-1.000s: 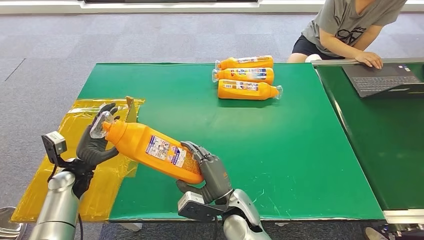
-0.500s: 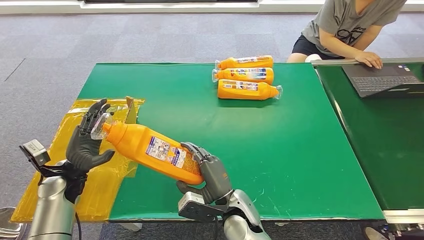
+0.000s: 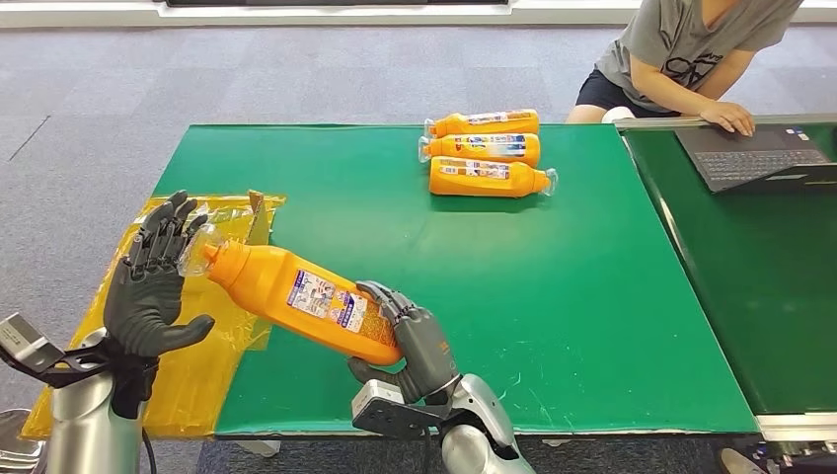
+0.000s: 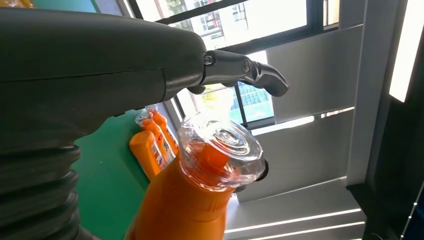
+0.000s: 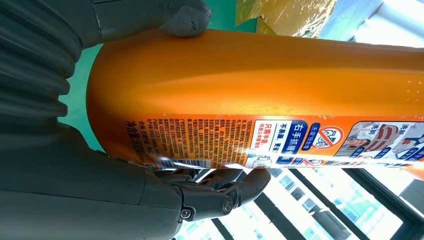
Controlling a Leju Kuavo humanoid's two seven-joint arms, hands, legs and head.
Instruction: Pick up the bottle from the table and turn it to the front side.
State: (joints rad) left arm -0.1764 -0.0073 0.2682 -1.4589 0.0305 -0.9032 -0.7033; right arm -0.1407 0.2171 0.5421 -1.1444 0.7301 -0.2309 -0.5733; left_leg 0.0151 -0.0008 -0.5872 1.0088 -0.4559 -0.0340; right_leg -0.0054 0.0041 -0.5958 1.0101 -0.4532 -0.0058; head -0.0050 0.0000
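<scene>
**Bottle held at its base, cap end free**

My right robot hand (image 3: 413, 341) grips the orange bottle (image 3: 296, 293) by its base, tilted above the green bench (image 3: 553, 286). My left robot hand (image 3: 150, 281) spreads wide just beside the clear cap (image 3: 195, 252), apparently not touching. Three more bottles (image 3: 484, 150) lie far off.

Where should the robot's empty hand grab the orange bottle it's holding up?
Probably the neck under the clear cap, coming from the left. The bottle tilts cap-first toward the open left hand, and the right hand already grips its base.
</scene>
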